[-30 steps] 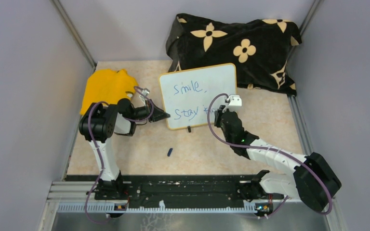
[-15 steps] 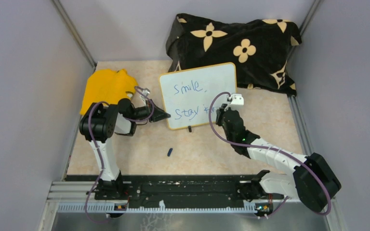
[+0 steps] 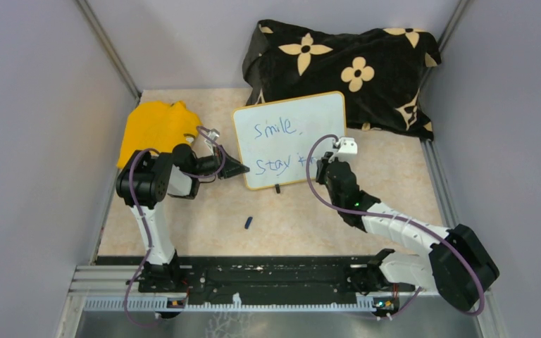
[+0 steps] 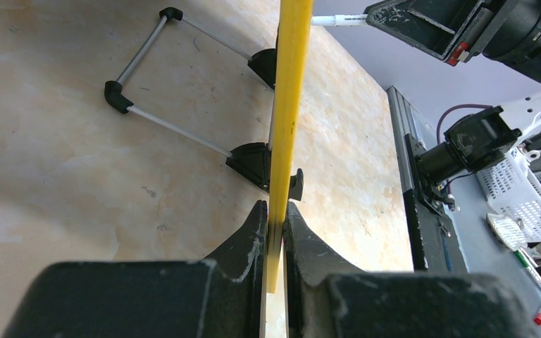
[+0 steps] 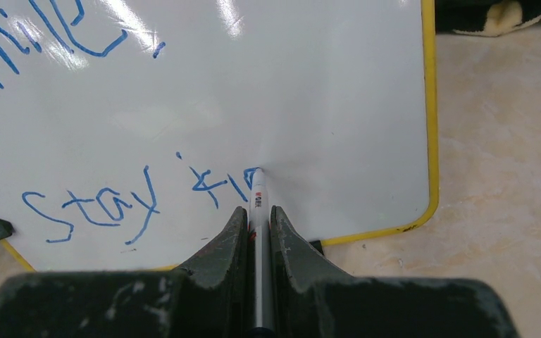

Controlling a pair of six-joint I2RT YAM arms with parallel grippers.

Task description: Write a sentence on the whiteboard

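The whiteboard point(image 3: 290, 139), white with a yellow rim, stands tilted on black feet at the table's middle. Blue words on it read "Smile," and below "Stay" plus a started word "kin" point(image 5: 218, 186). My left gripper point(image 3: 241, 167) is shut on the board's left rim point(image 4: 285, 127), seen edge-on in the left wrist view. My right gripper point(image 5: 258, 211) is shut on a white marker point(image 5: 258, 201) whose tip touches the board at the end of the lower line. In the top view the right gripper point(image 3: 322, 165) covers the end of that line.
A black flowered cloth point(image 3: 345, 70) lies bunched behind the board. A yellow cloth point(image 3: 153, 127) lies at the left behind my left arm. A small dark marker cap point(image 3: 249, 223) lies on the table in front. Grey walls close in both sides.
My right gripper has shifted slightly right along the lower line with the marker on the board. The left arm and the board have not moved.
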